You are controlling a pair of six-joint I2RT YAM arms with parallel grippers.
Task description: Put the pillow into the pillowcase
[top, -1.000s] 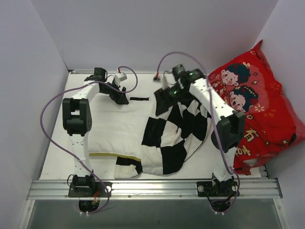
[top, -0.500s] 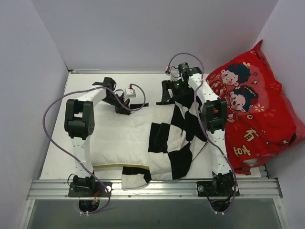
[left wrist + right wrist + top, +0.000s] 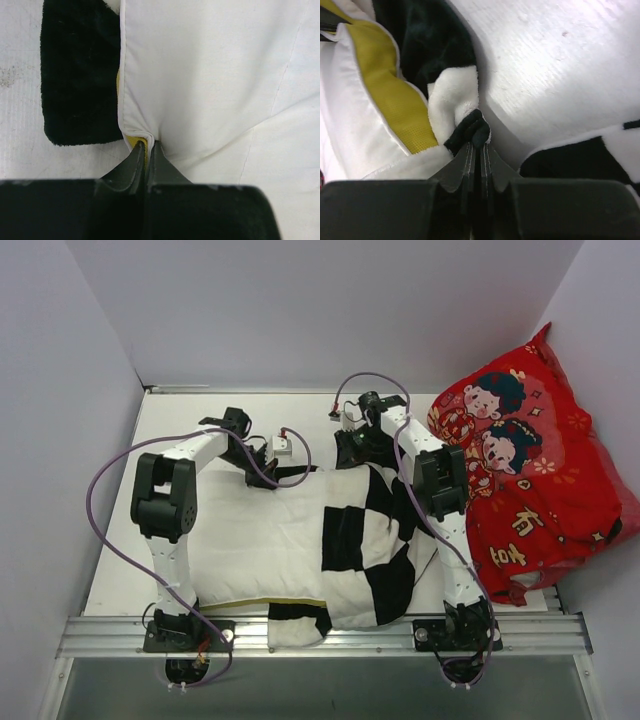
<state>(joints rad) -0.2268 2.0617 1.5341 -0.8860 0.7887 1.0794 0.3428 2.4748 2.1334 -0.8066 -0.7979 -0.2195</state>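
Note:
The cream-white pillow [image 3: 255,535] lies flat across the table, its right part inside the black and white checkered pillowcase [image 3: 375,540]. At the back, my left gripper [image 3: 297,474] is shut on the pillow's far edge. The left wrist view shows the white cloth [image 3: 210,75] and a bit of yellow band pinched in the left gripper [image 3: 148,145], with a black pillowcase patch [image 3: 80,75] beside it. My right gripper [image 3: 350,454] is shut on the pillowcase's far rim. In the right wrist view a black and white fold [image 3: 465,120] is bunched in the right gripper [image 3: 479,140], beside the pillow's yellow band [image 3: 390,85].
A large red cartoon-printed cushion [image 3: 540,470] leans against the right wall, close to the right arm. Purple cables loop from both arms over the back of the table [image 3: 180,420]. Walls close in the left, back and right sides.
Both grippers have shut, the left on the pillow's edge, the right on the pillowcase's rim. The left gripper moved nearer. The pillowcase has shifted right and nearer.

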